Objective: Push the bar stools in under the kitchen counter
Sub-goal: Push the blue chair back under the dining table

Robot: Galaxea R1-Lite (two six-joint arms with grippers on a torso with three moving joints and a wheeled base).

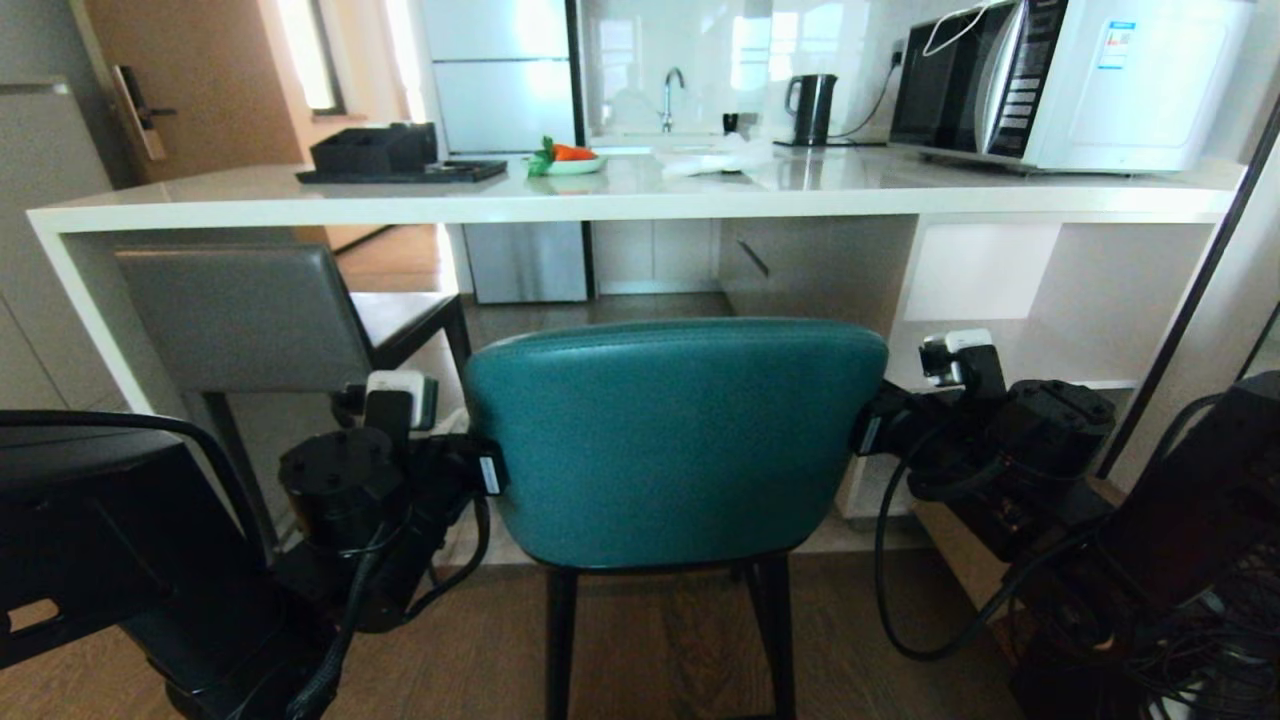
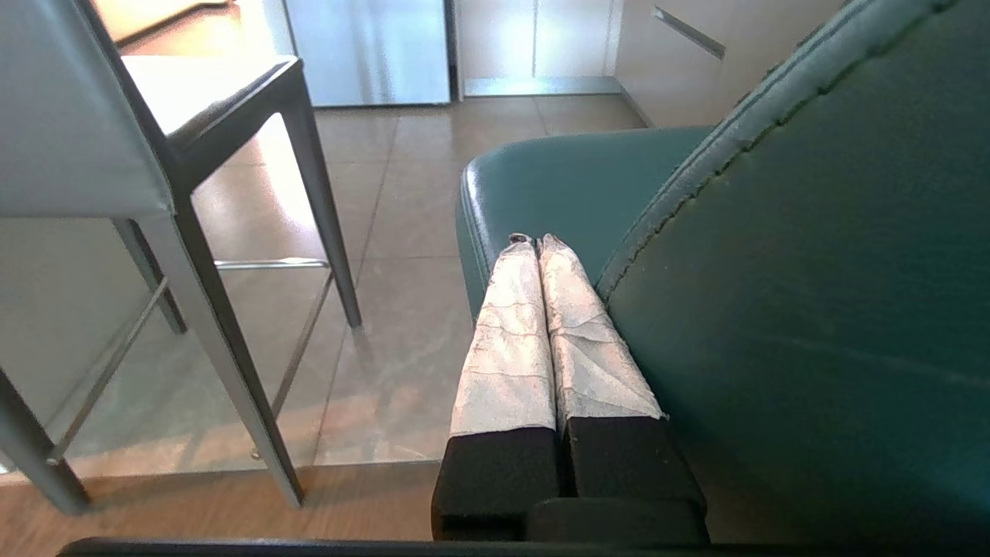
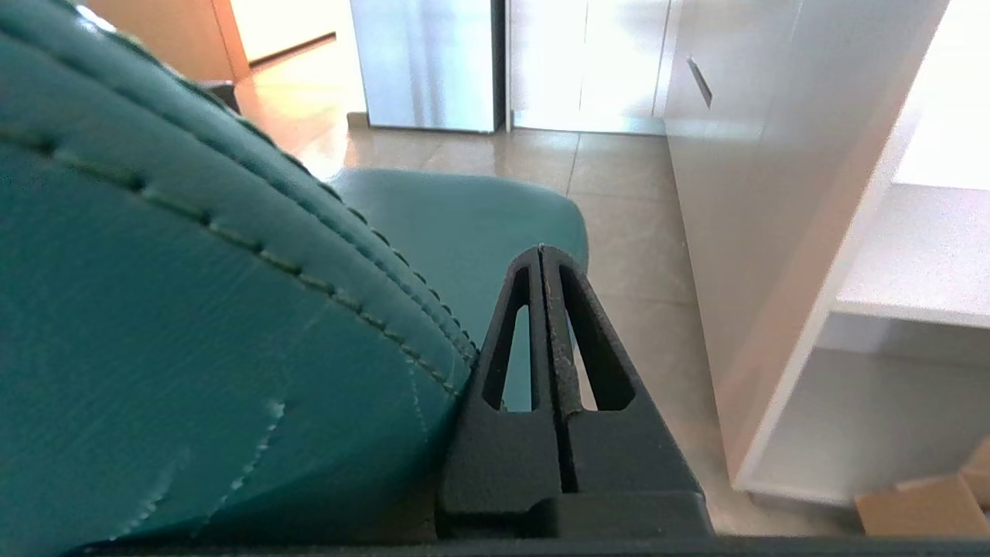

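spanning the scene, the kitchen counter (image 1: pixel 620 195) shelters the grey stool (image 1: pixel 250 315) at its left end, while the teal stool (image 1: pixel 675 440) stands before its middle. the left gripper (image 2: pixel 539 240) and right gripper (image 3: pixel 541 249), each with fingers pressed together, flank the teal backrest's 2 sides.

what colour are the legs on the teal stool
Dark, near black; the teal stool shows its legs best in the head view.

Black arms are carrying looped black cables; left gripper (image 2: pixel 540 241) is wearing silver-taped fingers, right gripper (image 3: pixel 541 251) slotted black ones.
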